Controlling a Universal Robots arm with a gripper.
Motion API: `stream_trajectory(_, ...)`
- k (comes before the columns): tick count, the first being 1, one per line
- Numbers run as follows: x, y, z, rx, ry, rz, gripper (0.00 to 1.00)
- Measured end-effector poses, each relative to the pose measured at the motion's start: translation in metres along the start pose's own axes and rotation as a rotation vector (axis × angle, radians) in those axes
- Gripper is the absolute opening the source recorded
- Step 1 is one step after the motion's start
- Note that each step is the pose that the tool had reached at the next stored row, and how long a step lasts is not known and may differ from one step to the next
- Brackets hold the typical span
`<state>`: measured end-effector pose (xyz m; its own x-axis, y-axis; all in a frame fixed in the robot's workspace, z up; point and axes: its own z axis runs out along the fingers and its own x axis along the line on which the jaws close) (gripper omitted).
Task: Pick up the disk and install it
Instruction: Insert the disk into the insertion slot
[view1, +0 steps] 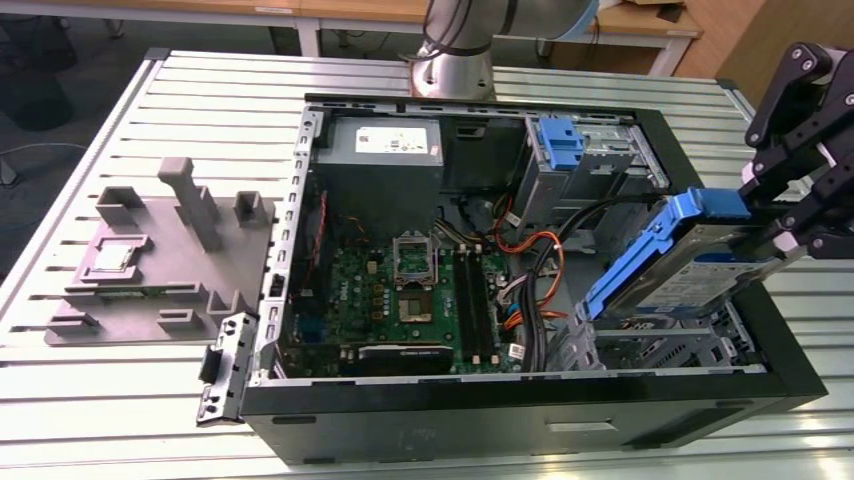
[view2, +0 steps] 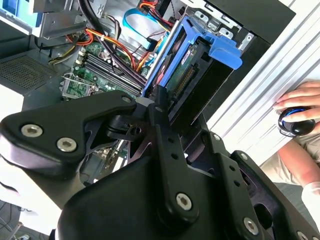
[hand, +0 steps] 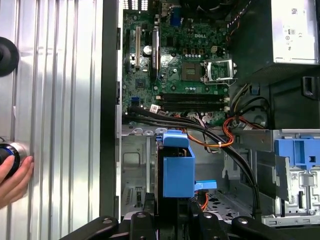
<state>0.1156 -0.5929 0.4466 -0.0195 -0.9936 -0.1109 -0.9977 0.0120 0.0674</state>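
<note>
**Disk clamped, tilted over the case's front corner**

Surface: slatted metal table (view1: 120, 400), with wooden desks (view1: 240, 12) behind it. On the exterior view's left, a grey moulded fixture (view1: 147, 255) lies on the slats. Centre: open computer case (view1: 534, 420), motherboard (view1: 400, 290) exposed, power supply (view1: 387, 145) at the far wall. The arm base (view1: 451, 60) stands just behind the case. Farther right, a bare blue bracket (view1: 561, 140) sits in its cage. The disk (view1: 674, 255) leans steeply, its lower end inside the case and its upper end above the right wall. The gripper (view1: 785, 218) is clamped on that upper end. In the second wrist view, a person's hand (view2: 300, 100) rests on a round black knob (view2: 295, 124) on the slats.
</note>
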Motion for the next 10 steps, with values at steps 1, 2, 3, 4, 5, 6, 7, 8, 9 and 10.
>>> stream_trajectory(1, 0.0000, 0.0000, 0.0000, 0.0000, 0.0001, 0.000, 0.35)
stream_trajectory(2, 0.0000, 0.0000, 0.0000, 0.0000, 0.0002, 0.000, 0.35)
stream_trajectory(3, 0.0000, 0.0000, 0.0001, 0.0000, 0.0001, 0.000, 0.35)
stream_trajectory(4, 0.0000, -0.0003, 0.0002, 0.0000, 0.0000, 0.000, 0.35)
stream_trajectory(5, 0.0000, -0.0006, 0.0003, -0.0001, 0.0001, 0.000, 0.35)
stream_trajectory(6, 0.0001, -0.0008, 0.0007, -0.0002, -0.0002, 0.000, 0.35)
stream_trajectory(7, 0.0001, -0.0008, 0.0009, -0.0002, -0.0002, 0.000, 0.35)
stream_trajectory(8, 0.0001, -0.0008, 0.0009, -0.0002, 0.0000, 0.000, 0.35)
stream_trajectory(9, 0.0001, -0.0009, 0.0009, -0.0002, 0.0001, 0.000, 0.35)
stream_trajectory(10, 0.0001, -0.0009, 0.0012, -0.0002, 0.0001, 0.000, 0.35)
